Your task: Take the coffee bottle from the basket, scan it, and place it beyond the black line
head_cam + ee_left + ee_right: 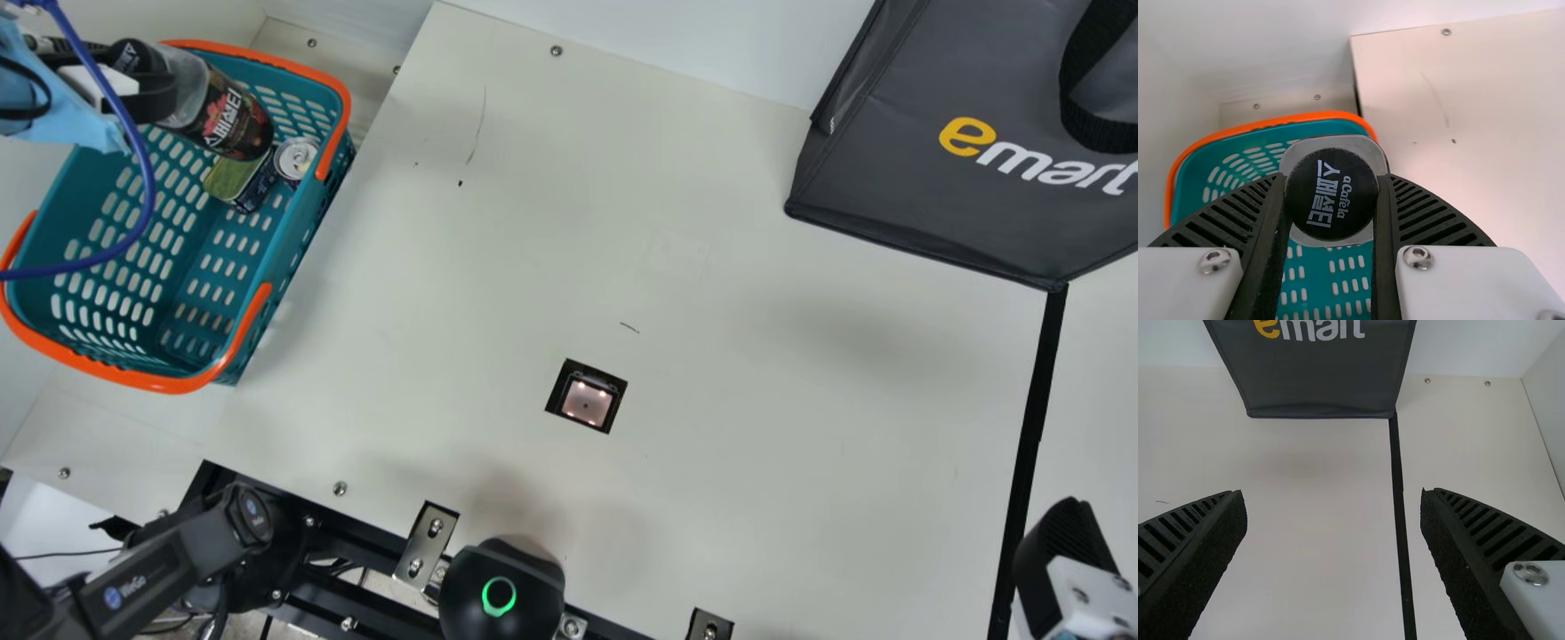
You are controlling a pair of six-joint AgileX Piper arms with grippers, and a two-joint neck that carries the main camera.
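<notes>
At the far left of the main view, my left gripper [147, 89] is shut on the capped end of the coffee bottle [206, 108], which is tilted over the basket [341, 133]. In the left wrist view the bottle's black cap [1331, 195] lies between the fingers of my left gripper [1331, 200], with the basket [1188, 160] behind. My right gripper [1062, 542] is at the lower right by the black line [1036, 400]. In the right wrist view my right gripper [1334, 520] stands open with nothing between its fingers, over the black line [1398, 500].
A green-topped can [233, 178] and another can [295, 160] are in the basket. The scanner window [587, 402] is set in the mid table [427, 311]. A dark bag [925, 178] stands at the back right, and a black domed device [500, 591] is at the front edge.
</notes>
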